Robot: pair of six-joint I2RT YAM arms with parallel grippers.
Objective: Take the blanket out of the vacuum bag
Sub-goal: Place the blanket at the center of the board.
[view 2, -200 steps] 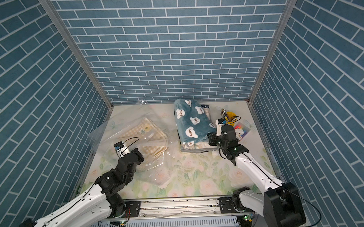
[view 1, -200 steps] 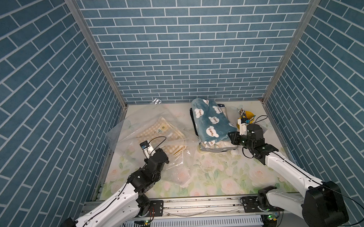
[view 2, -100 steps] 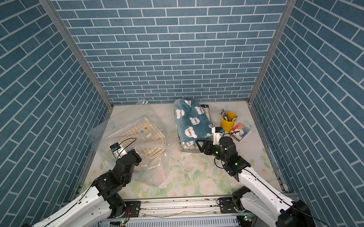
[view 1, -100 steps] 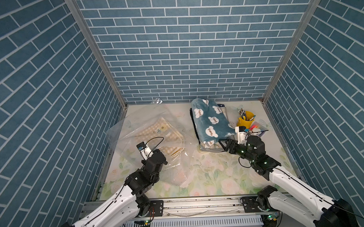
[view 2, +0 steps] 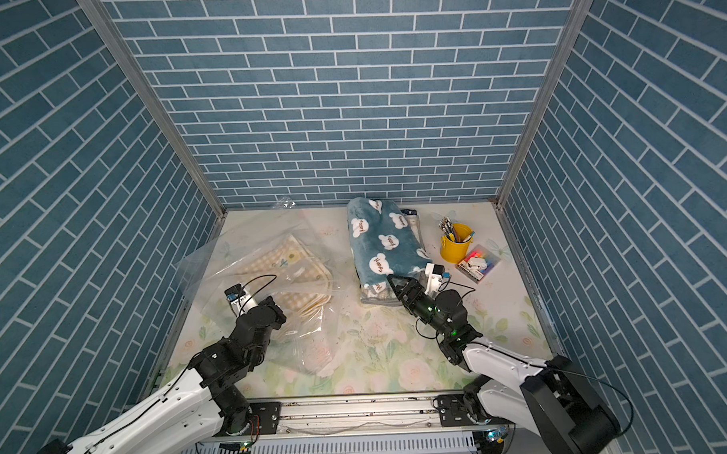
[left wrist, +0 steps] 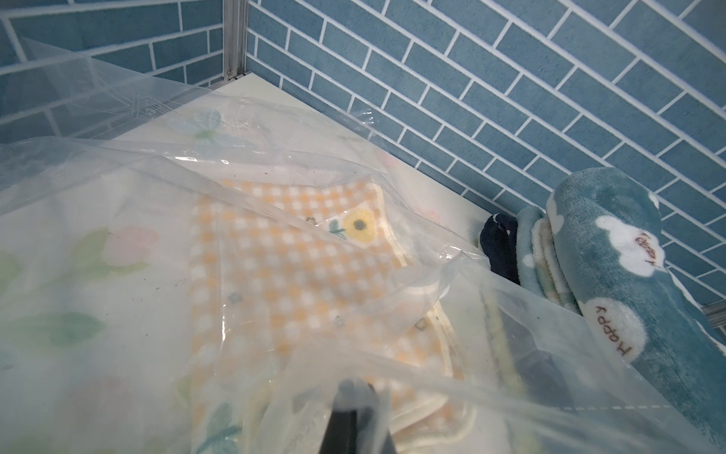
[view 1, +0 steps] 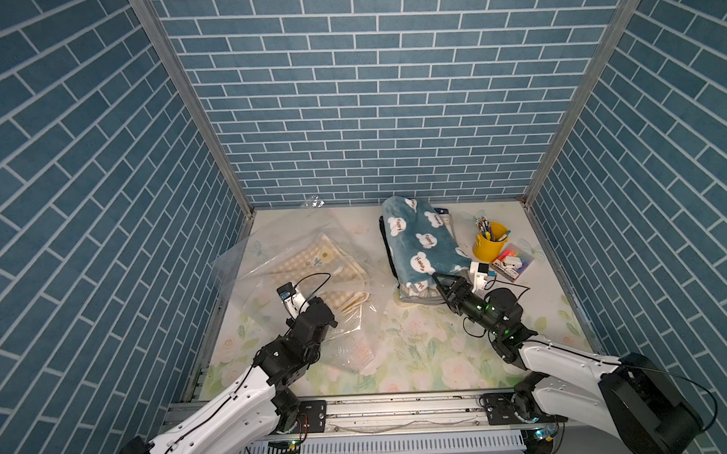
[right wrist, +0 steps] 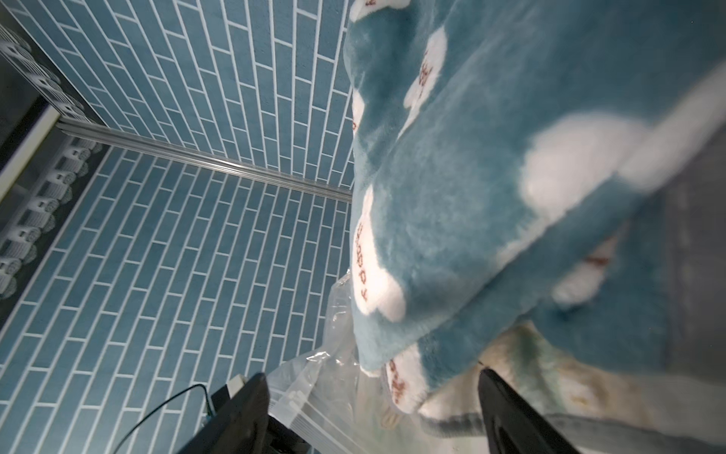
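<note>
- The vacuum bag (view 1: 267, 260) lies on the left part of the bench (view 1: 420, 351), clear and crumpled, with one corner sticking up at the far end.
- The blanket (view 1: 323, 264), yellow check with a small flower, sits folded inside it, wholly under the film in both top views.
- My left pincer (left wrist: 353, 395) is together. In the left wrist view it looks clamped on a fold of the bag's film, though the plastic blurs the tips, so I won't swear to it.
- My right pincer (view 1: 444, 284) stands apart, holding nothing. It is at the near corner of a blue cloud-print blanket (view 1: 420, 238) that lies folded outside the bag.
- Handling, as I judge it: the film is slick and light and will slide or balloon rather than lie flat — so it wants pinning while the cloth is drawn out.
- The blanket is soft and limp and will sag and unfold if taken by one layer. I'd bite the thick folded edge nearest the bag's mouth, all layers at once.
- The zip strip (right wrist: 298, 401) shows just beside the left pincer, so the mouth likely faces that side.
</note>
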